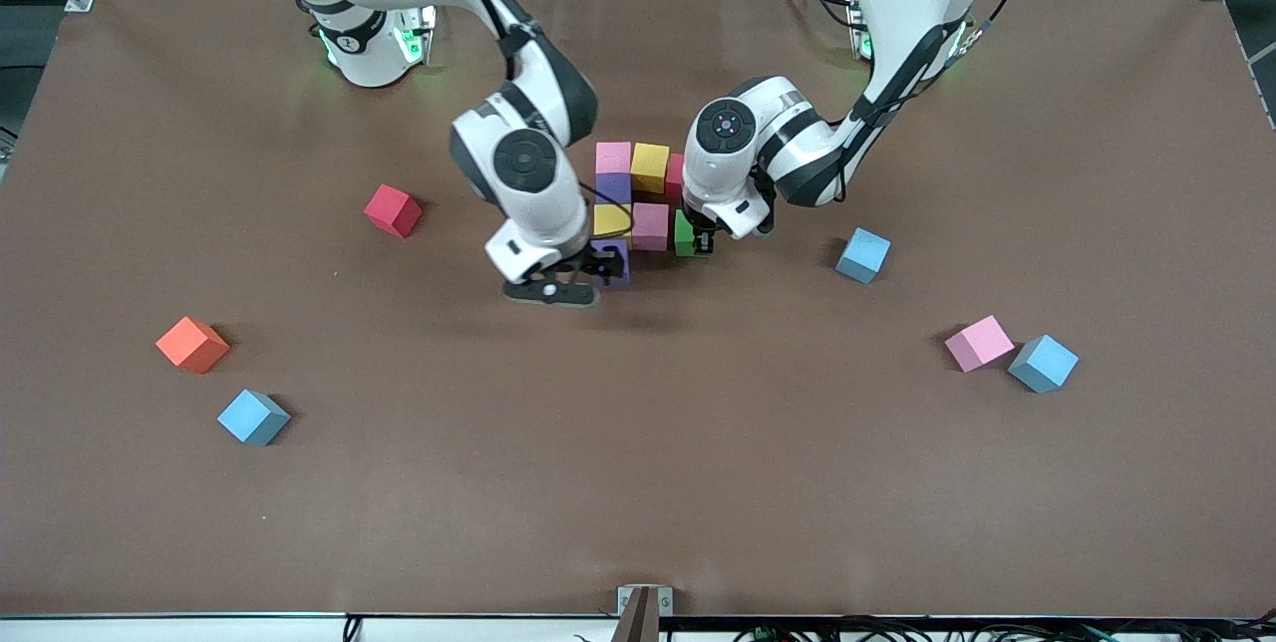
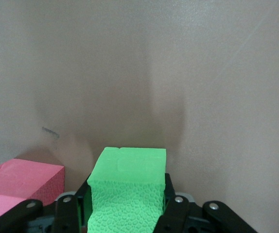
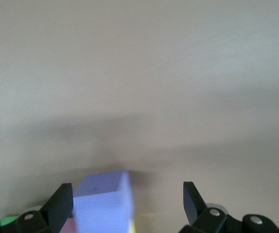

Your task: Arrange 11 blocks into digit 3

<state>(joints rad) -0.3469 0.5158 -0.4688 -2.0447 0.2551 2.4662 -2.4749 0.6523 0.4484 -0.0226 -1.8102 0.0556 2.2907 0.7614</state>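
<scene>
Several blocks touch in a cluster mid-table: pink (image 1: 613, 158), yellow (image 1: 650, 166), red (image 1: 675, 173), purple (image 1: 613, 188), yellow (image 1: 610, 219) and pink (image 1: 650, 225). My left gripper (image 1: 700, 241) (image 2: 127, 206) is shut on a green block (image 1: 684, 231) (image 2: 128, 187), held low beside that pink block (image 2: 18, 187). My right gripper (image 1: 596, 273) (image 3: 127, 204) is open at the cluster's edge nearest the front camera. A purple block (image 1: 619, 261) (image 3: 103, 206) sits below its spread fingers (image 3: 61, 208), not gripped.
Loose on the table are a red block (image 1: 393, 210), an orange cube (image 1: 192, 344) and a light blue block (image 1: 253, 417) toward the right arm's end. Two light blue blocks (image 1: 862, 254) (image 1: 1043, 363) and a pink one (image 1: 979, 342) lie toward the left arm's end.
</scene>
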